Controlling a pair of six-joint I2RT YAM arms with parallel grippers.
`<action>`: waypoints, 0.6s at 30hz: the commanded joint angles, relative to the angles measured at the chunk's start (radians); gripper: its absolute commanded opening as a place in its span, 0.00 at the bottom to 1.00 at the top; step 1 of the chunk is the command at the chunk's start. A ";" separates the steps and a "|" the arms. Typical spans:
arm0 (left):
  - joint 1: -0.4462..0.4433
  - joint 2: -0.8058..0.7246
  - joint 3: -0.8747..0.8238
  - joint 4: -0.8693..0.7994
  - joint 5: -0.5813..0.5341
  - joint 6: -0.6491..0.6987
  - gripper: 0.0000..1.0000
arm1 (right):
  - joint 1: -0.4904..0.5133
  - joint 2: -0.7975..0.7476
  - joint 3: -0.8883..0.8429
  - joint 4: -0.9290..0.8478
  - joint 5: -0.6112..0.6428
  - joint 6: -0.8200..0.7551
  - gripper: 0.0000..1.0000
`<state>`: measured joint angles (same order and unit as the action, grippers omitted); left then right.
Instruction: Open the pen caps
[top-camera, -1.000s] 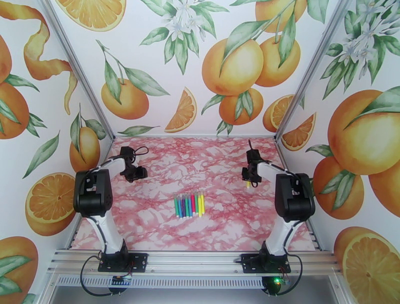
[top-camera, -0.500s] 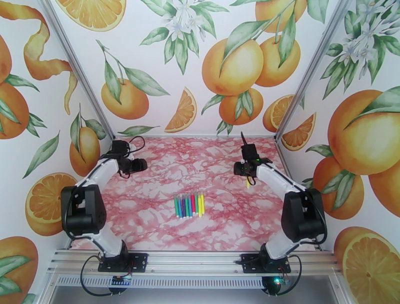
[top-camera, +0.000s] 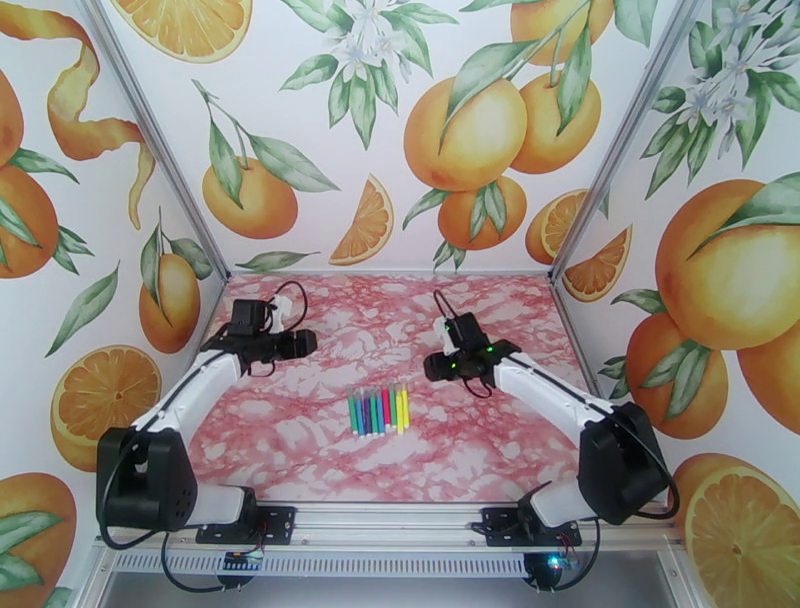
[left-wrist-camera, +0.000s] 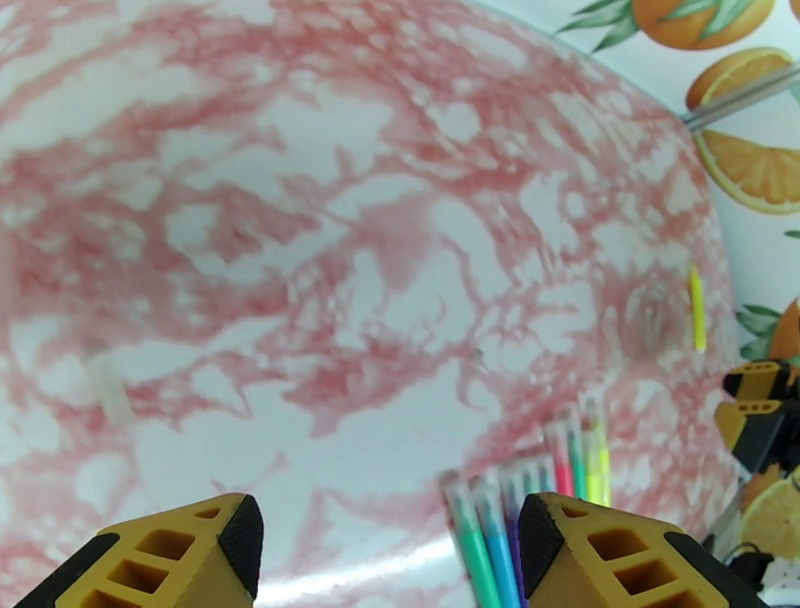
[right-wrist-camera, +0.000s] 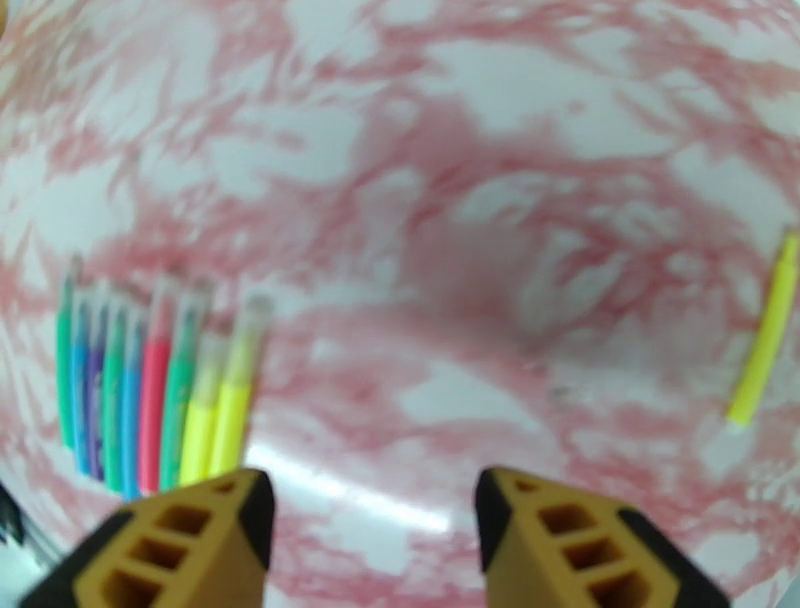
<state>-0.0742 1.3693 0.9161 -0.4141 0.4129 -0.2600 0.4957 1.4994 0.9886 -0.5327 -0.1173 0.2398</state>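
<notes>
A row of several thin pens, green, blue, purple, pink and yellow, lies side by side at the table's middle. The pen caps are too small and blurred to tell from the barrels; the pens' far ends look paler. My left gripper hovers to the back left of the row, open, with the pens just beyond its right finger. My right gripper hangs to the right of the row, also open and holding nothing; the pens lie ahead of its left finger.
A single yellow pen lies apart on the right of the table, also seen far off from the left wrist as a yellow pen. The pink marbled tabletop is bounded by orange-print walls on three sides.
Both arms have swung in from the table's sides toward the pens at the middle. Both grippers have opened wider.
</notes>
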 joint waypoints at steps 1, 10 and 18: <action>-0.013 -0.057 -0.073 0.152 0.033 -0.073 0.75 | 0.045 -0.009 -0.035 0.052 -0.078 0.030 0.60; -0.026 -0.098 -0.109 0.179 0.026 -0.066 0.82 | 0.130 0.039 -0.078 0.095 -0.061 0.119 0.61; -0.026 -0.125 -0.115 0.175 0.025 -0.056 0.84 | 0.195 0.081 -0.089 0.130 0.019 0.215 0.56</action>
<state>-0.0986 1.2720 0.8124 -0.2646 0.4229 -0.3183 0.6758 1.5597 0.9085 -0.4435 -0.1459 0.3977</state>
